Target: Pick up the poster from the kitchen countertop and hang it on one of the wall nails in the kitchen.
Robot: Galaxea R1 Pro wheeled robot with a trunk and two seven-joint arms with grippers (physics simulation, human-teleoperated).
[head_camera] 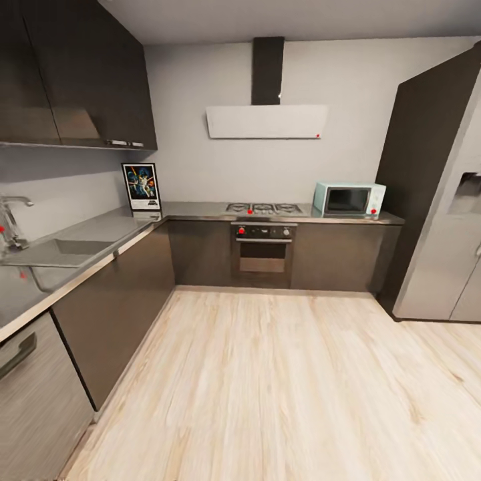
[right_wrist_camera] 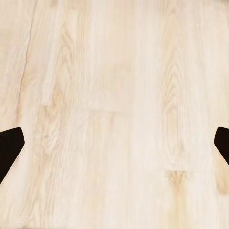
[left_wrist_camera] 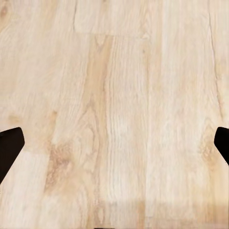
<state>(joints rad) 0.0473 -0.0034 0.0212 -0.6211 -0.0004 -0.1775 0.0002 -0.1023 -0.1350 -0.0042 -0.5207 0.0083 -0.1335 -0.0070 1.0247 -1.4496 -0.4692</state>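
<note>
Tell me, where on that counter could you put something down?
Bare counter lies between the poster and the stove, and between the sink and poster. The stretch from stove to microwave is tighter.

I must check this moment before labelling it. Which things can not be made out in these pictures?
- Wall nails: none can be made out in the head view; too small or out of frame.
- The poster: its figures are blurred and small; it stands on the kitchen countertop in the corner.
- Faucet: cut off by the head view's left edge.
- Fridge: cut off by the right edge.
- Left gripper and right gripper: just dark tips of the fingers at the picture edges over the floor.
</note>
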